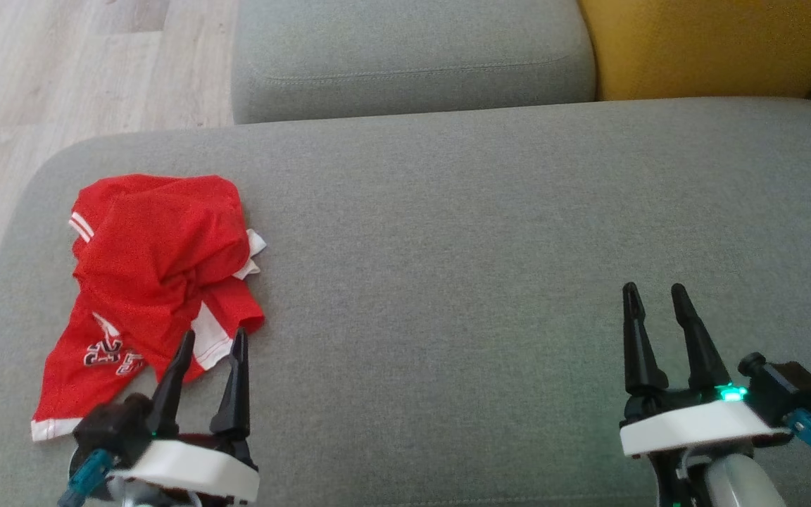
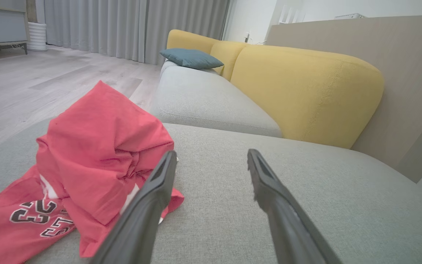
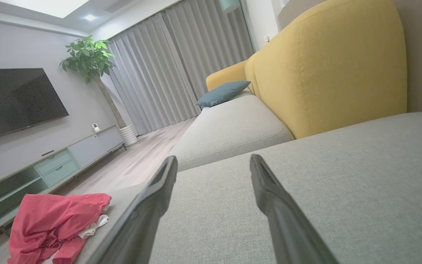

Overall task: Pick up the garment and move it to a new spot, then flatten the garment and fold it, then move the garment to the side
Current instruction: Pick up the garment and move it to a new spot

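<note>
The crumpled red garment [image 1: 155, 282] lies at the left of the head view, on the grey seat cushion [image 1: 448, 232], white trim and printed numbers showing along its lower part. My left gripper [image 1: 213, 333] rises from the lower left, fingers pointing up the frame, jaws spread wide and holding nothing. Its tips sit at the garment's lower right edge, and I cannot tell if they touch it. My right gripper [image 1: 655, 287] stands at the lower right, well apart from the cloth, also spread wide and empty over bare cushion. A yellow backrest [image 1: 708, 42] fills the upper right corner.
</note>
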